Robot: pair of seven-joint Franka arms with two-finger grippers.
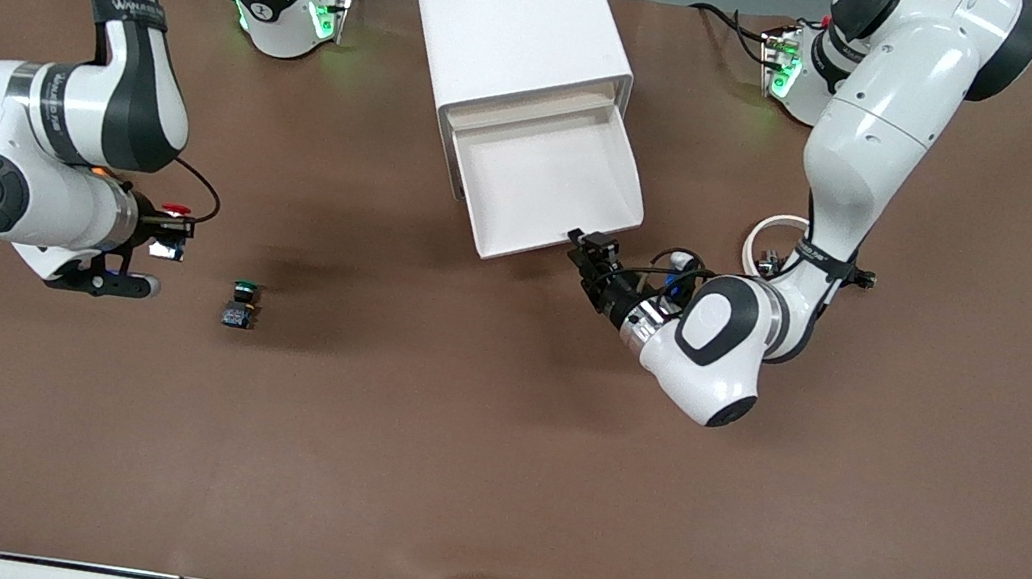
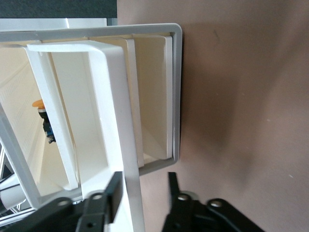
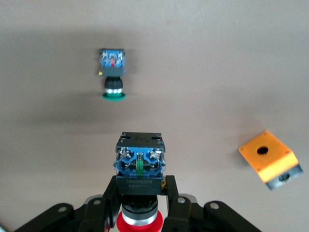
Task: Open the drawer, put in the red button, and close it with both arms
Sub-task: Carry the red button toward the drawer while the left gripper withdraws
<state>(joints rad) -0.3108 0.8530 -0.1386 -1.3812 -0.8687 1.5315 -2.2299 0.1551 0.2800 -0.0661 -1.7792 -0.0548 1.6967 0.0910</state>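
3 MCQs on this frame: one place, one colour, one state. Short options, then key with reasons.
1. Where is the left gripper?
A. at the open drawer's front edge
B. over the green button
C. at its base

2. What colour is the cap of the button standing free on the table?
A. red
B. green
C. yellow

3. What state is the drawer in?
A. shut
B. pulled out
C. removed

Key:
1 A: its fingers straddle the drawer's front wall.
2 B: the green button stands alone; the right gripper holds the red button.
3 B: the tray juts from the cabinet.
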